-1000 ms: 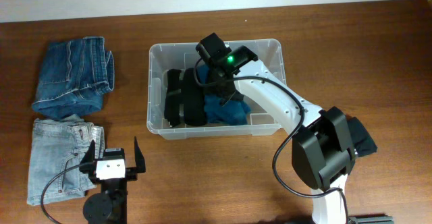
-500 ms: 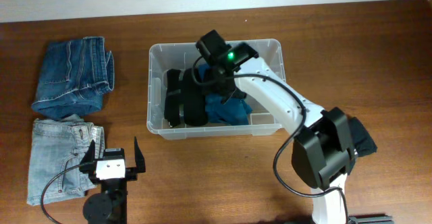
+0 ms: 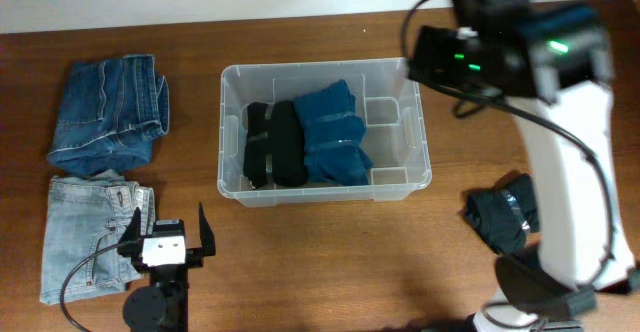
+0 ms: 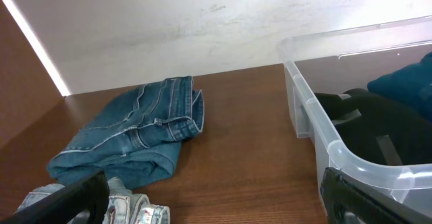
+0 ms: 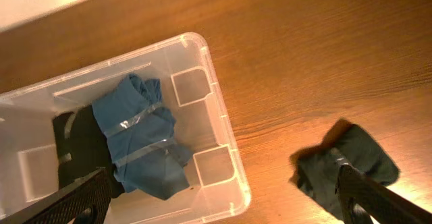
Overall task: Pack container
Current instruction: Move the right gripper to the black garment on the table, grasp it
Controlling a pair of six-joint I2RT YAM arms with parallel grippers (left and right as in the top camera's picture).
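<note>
Container [image 3: 322, 198], right third bare beside rolled clothes [image 3: 330, 137]; left pincer [image 3: 168, 222] and right pincer [image 5: 226, 207] each wide-spread, empty.

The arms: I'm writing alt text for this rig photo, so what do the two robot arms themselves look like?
The right arm has white shells between black joints, lit green lights and a thin black cable alongside. The left arm is black with a white wrist block, dark fingers and a looping black cable.
</note>
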